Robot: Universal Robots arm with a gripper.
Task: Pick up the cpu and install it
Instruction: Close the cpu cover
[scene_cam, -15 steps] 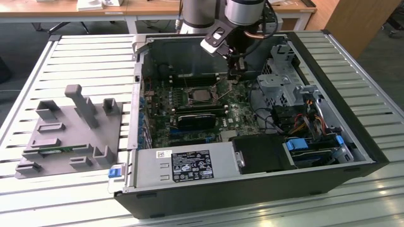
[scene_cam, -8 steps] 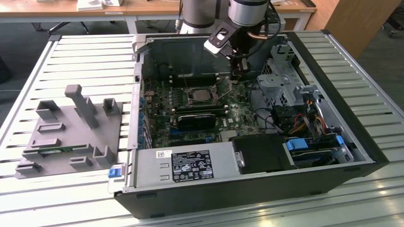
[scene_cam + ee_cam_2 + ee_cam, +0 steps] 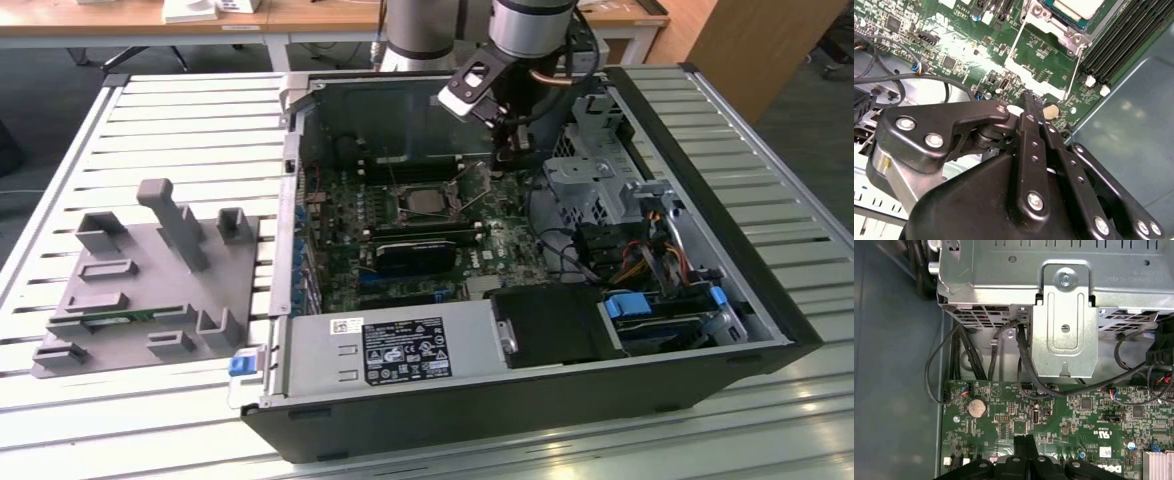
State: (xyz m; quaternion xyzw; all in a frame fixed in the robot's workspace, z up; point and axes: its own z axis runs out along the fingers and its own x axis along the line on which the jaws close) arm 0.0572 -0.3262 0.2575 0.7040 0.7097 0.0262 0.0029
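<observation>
Silvery-grey plate, thin tan rim: the cpu lies flat in its socket on the green motherboard, roughly centre of the open computer case. The case lies on its side on the slatted metal desk. In the second wrist view, part of the cpu shows inside the socket's metal frame.

The arm reaches into the case from 12 o'clock in the exterior view. The jaws are together with nothing between them. Both wrist views show the two black fingers pressed flat against each other. The tips hang over bare board, with the cpu at about 8 o'clock from them in the exterior view, near but apart. I cannot tell whether the tips touch the board. A coin cell sits close by the tips.

Around:
- A grey power supply lies along the case's 6 o'clock edge.
- A grey moulded fixture sits on the desk at 9 o'clock of the case, a narrow gap from it.
- In the first wrist view, black cables run from a steel drive cage to the board.
</observation>
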